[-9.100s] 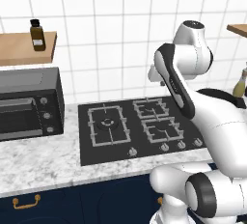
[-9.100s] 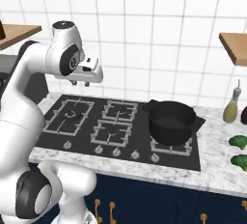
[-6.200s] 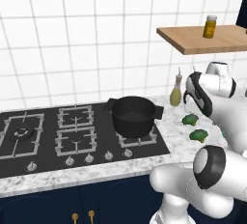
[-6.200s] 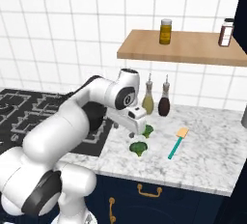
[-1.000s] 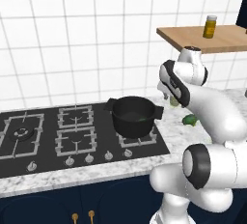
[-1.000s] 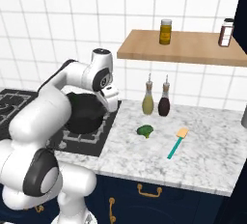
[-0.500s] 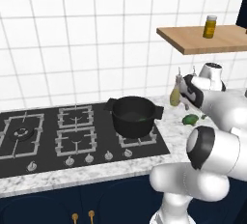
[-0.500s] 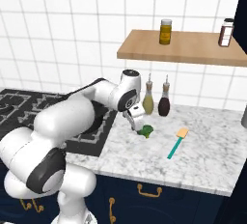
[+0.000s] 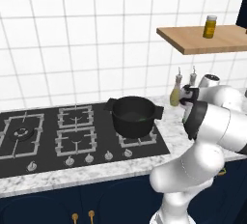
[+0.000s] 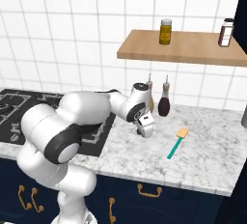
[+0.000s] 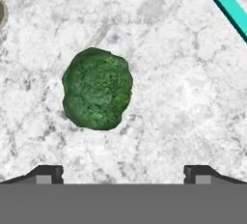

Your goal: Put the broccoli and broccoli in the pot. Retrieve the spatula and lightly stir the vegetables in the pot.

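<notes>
Since a second ago my arm has dipped slightly over the marble bench (image 10: 202,162). Elbow bent, wrist pitched down; my tool (image 10: 146,130) hangs low over one broccoli (image 11: 97,88), fingers spread, nothing gripped. Green shows inside the pot, too small to identify. Spatula (image 10: 176,143) lies right of the tool; hand view cuts off its teal handle. Bottle labels unreadable.
</notes>
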Tool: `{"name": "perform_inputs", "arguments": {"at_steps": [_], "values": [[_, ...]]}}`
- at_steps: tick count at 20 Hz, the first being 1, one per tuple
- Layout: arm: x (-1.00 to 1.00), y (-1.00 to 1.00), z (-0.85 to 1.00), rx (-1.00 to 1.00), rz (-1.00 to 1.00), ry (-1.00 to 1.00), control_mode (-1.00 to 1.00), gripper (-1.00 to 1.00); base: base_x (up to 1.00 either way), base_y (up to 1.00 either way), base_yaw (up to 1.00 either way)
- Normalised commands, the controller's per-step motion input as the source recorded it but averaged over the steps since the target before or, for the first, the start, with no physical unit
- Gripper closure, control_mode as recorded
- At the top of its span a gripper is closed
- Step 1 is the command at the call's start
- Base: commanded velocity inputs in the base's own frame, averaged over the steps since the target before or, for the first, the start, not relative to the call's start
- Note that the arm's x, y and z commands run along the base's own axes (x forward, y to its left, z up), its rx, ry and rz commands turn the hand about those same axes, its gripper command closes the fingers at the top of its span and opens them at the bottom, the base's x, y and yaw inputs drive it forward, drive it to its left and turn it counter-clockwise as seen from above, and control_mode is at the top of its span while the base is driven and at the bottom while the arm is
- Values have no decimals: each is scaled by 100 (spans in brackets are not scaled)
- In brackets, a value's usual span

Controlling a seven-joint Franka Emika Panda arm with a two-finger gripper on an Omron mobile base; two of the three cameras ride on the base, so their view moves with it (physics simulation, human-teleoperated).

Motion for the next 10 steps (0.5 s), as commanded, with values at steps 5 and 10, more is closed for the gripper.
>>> {"name": "perform_inputs", "arguments": {"at_steps": [5,10], "values": [[44,-14,-43,0,0,-2,-100,-100,0,0,0],[43,-22,-29,0,0,-1,-100,-100,0,0,0]]}}
